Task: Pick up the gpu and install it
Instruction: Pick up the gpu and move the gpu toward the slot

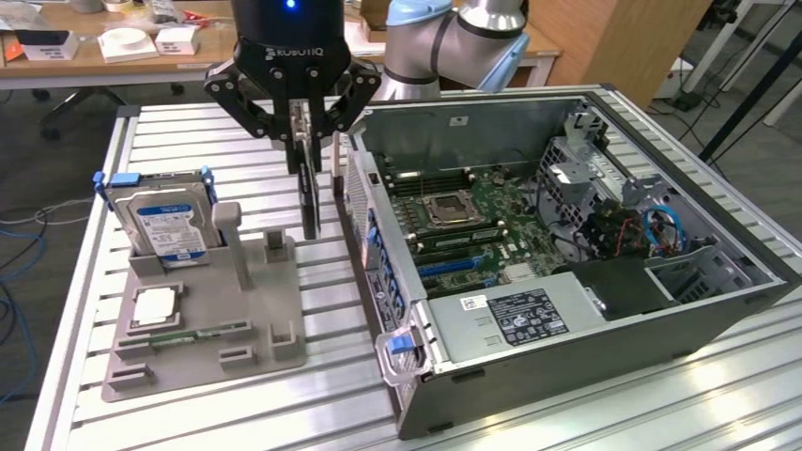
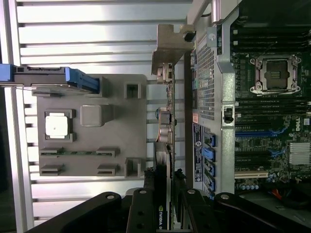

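My gripper (image 1: 308, 148) is shut on the gpu (image 1: 310, 202), a thin dark card that hangs edge-on and upright below the fingers. The card is off the grey holder tray (image 1: 207, 315) and hovers over the gap between the tray and the open computer case (image 1: 577, 310). In the wrist view the gpu (image 2: 165, 141) runs away from the gripper (image 2: 164, 201), and its silver bracket (image 2: 171, 46) sits at the far end, close beside the case's perforated rear wall (image 2: 206, 73). The motherboard (image 1: 457, 221) lies exposed inside the case.
A silver hard drive with a blue label (image 1: 169, 221) stands in the tray's rear slot. A CPU (image 1: 153, 305) and a green memory stick (image 1: 194, 334) lie on the tray. Blue slots (image 2: 252, 133) show on the motherboard (image 2: 272, 102). The slatted metal table (image 1: 188, 132) carries everything.
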